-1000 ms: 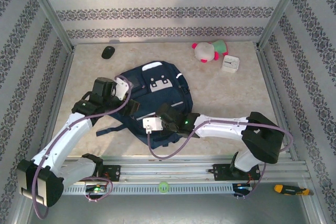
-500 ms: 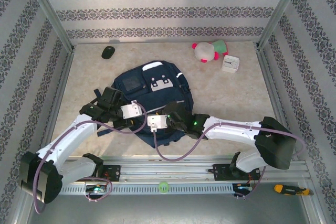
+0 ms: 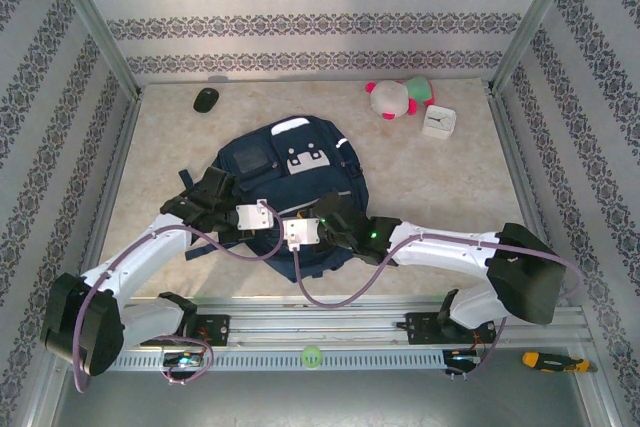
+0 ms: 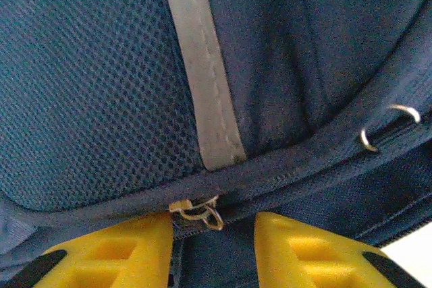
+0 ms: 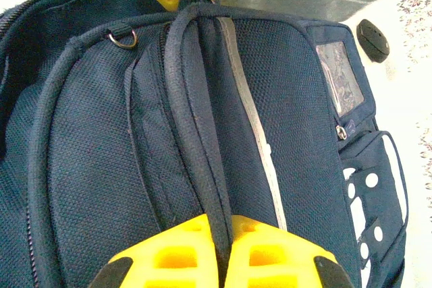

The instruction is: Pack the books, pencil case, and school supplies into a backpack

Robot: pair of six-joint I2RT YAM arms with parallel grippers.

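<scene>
— What are the arms built from?
— The left arm (image 3: 135, 257) and the right arm (image 3: 440, 247) both wear glossy white shells between bulky black joint housings (image 3: 525, 282).
— Any wiring?
— A lilac-grey cable (image 3: 215, 247) loops loose along each one, down to the black base mounts (image 3: 205, 327). A small green light (image 3: 373, 237) glows on the right forearm.
— And the ends?
— White boxy camera blocks (image 3: 253, 215), then the left gripper (image 4: 212, 224) and the right gripper (image 5: 221, 224). Each has yellow plastic fingers (image 4: 115, 254) moulded with hollow pockets, and black patches (image 4: 34, 268) on the outer sides.

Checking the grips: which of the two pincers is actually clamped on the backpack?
The right pincer: it pinches a raised seam of the backpack. The left pincer stands open, with a zipper pull in the gap.
</scene>
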